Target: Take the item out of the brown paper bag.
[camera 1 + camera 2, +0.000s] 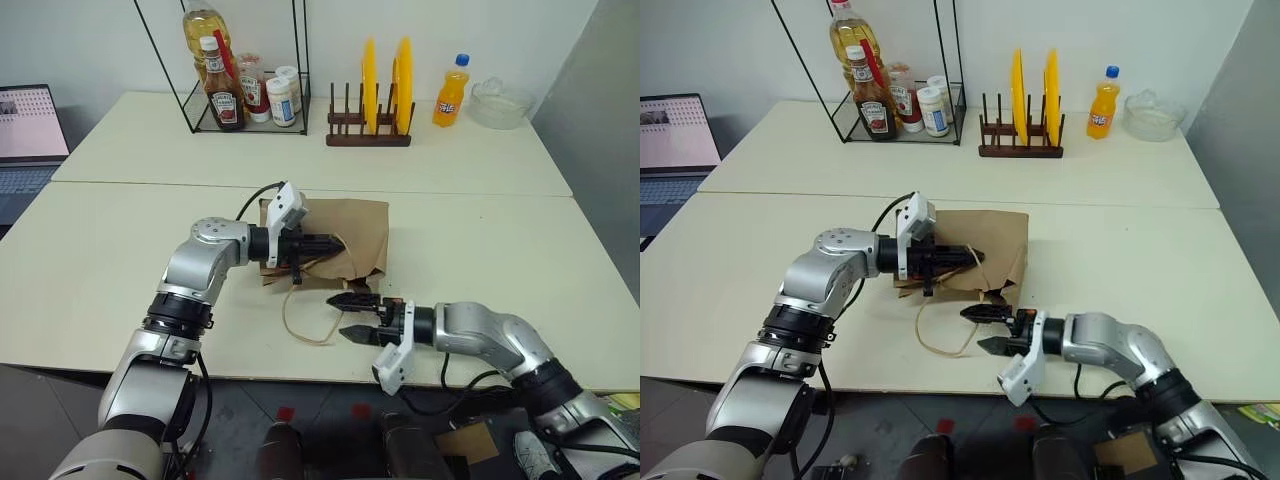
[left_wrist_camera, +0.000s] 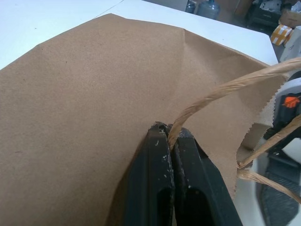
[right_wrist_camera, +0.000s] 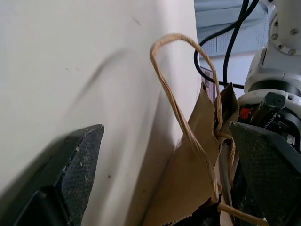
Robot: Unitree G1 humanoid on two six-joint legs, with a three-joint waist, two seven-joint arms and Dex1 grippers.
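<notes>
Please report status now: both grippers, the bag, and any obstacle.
Left gripper shut on bag handle. Right gripper open beside brown paper bag mouth, holding nothing. Item not visible. Loose handle loop lies near right fingers.

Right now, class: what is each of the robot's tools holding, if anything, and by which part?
The left tool is shut on a cord handle of the brown paper bag. The right tool is open, holding nothing.

Bright, even indoor light; soft shadows on the pale tabletop. The right wrist view is slightly blurred.
</notes>
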